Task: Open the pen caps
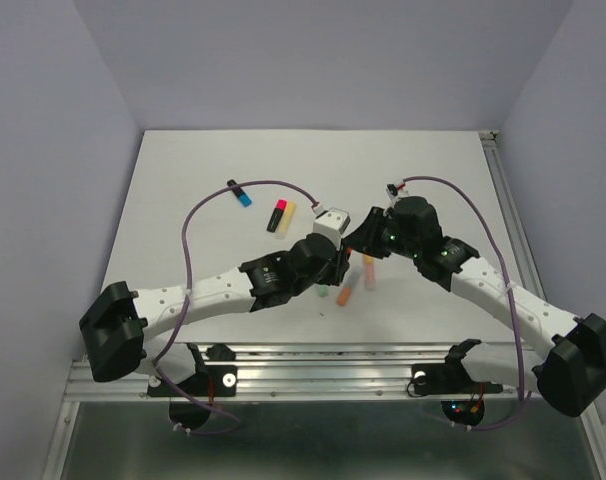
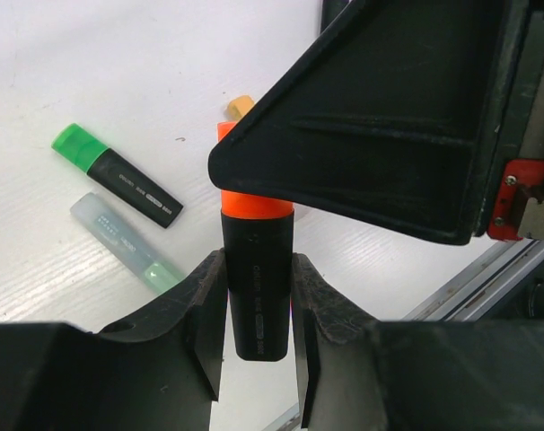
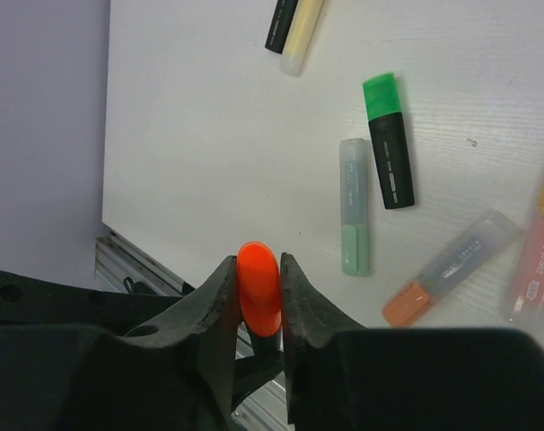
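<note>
While the left hand (image 2: 254, 346) is clamped narrow on the black pen body (image 2: 257, 287), a finger flat on each side, the right hand (image 3: 257, 278) is pinched onto that pen's orange cap (image 3: 258, 296) from the opposite end, fingers touching both sides. Cap is on: left wrist view shows the orange band butted flush against the body. Held pen is up off the desk (image 1: 233, 160), between the two hands; top view hides it behind them. All else is placed off the held pen. Lying on the desk near it, right wrist view: a black highlighter with a green cap (image 3: 381, 94), and a clear pen with a mint cap (image 3: 355, 250) just beside it, roughly parallel, not touching. Past those, a clear pen with a second orange cap (image 3: 407, 305), then a pinkish pen (image 3: 532, 269) cut by the frame edge. Farther out, a black pen (image 3: 279, 29) and a yellow pen (image 3: 303, 36) side by side. Farthest from the held pen, top view: a black pen with a blue cap (image 1: 246, 199).
</note>
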Robot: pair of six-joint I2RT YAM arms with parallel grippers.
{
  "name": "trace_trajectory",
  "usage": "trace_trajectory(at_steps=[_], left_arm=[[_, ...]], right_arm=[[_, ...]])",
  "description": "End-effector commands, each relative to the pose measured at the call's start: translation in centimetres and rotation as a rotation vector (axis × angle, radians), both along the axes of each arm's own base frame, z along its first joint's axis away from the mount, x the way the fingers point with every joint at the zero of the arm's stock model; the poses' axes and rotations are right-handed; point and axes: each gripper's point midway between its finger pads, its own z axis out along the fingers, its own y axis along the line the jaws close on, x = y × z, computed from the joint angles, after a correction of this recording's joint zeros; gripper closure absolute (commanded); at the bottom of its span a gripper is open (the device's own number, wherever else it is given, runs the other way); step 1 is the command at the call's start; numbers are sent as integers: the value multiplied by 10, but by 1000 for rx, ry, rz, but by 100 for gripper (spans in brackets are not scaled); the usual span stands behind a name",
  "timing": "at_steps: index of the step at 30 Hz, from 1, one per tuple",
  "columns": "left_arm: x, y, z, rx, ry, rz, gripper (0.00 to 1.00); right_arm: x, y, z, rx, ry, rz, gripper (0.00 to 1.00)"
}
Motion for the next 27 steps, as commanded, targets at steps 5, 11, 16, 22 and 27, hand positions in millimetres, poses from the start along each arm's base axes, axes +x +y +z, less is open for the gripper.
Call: trace_trajectory(at_steps=[5,11,16,22,27], left_arm=[[4,-7,39,-84,-35,27,98],[-2,3,53,-129,-27,34,71],[-2,12,52,-127,-44,51,86],[-8,10,32,-94,-8,29,100],[-23,22,5,-62,65,38,100]], right_arm=[[9,6,40,44,-115,-2,99],[0,3,52,54,-168,28,99],[-18,15,71,136,-180,134,99],[0,3,84,116,-207,10,99],[56,-42,118,-20,-331,-329,99]])
